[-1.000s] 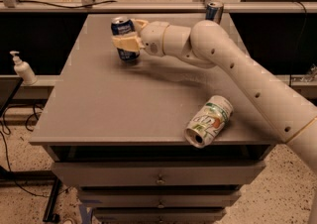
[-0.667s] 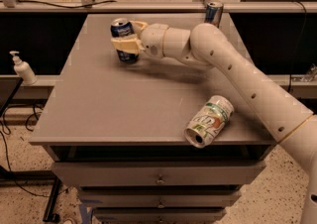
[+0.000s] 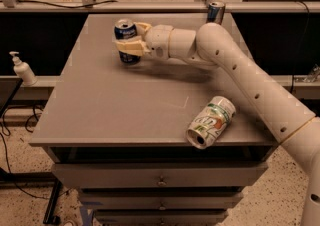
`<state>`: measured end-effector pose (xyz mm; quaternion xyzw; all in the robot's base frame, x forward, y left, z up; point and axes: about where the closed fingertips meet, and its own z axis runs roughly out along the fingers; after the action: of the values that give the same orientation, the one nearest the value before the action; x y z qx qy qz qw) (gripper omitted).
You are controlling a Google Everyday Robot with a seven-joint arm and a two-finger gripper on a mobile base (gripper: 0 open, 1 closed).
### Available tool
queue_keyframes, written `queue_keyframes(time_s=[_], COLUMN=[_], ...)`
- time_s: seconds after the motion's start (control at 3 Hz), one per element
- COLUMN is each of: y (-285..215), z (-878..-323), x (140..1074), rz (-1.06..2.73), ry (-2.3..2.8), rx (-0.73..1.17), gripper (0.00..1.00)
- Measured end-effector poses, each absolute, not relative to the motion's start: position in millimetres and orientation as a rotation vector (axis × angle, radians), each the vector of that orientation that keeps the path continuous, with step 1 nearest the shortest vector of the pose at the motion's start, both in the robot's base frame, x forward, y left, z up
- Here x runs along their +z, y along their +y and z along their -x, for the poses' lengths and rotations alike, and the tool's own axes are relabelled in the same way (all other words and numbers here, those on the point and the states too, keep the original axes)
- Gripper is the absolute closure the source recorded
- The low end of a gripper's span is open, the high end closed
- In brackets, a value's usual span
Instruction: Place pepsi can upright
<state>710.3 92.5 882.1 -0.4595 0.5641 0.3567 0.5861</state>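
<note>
Toward the rear left of our worktop, the arm has its pincer opening around the upright pepsi can. We fear a crooked release or a snagging retreat could topple it.

I see a grey flat-topped desk with a stack of grey drawers under it, each with a small knob. A grey horizontal rail runs behind it, with dark panels below and a black cable lying along it. A white pump bottle stands on the left ledge. The floor is speckled light terrazzo, with black cords trailing at left. The light is warm and dim. The gripper is over the desk's far-left part, fingers opening around the dark blue pepsi can.
</note>
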Motion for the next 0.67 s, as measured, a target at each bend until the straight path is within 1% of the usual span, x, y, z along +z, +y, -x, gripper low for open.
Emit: queue_keyframes(time_s=[0.67], y=[91.4], z=[-708.9], x=[881.9], rz=[1.081], ry=[1.313], rx=[0.837], gripper=[0.12])
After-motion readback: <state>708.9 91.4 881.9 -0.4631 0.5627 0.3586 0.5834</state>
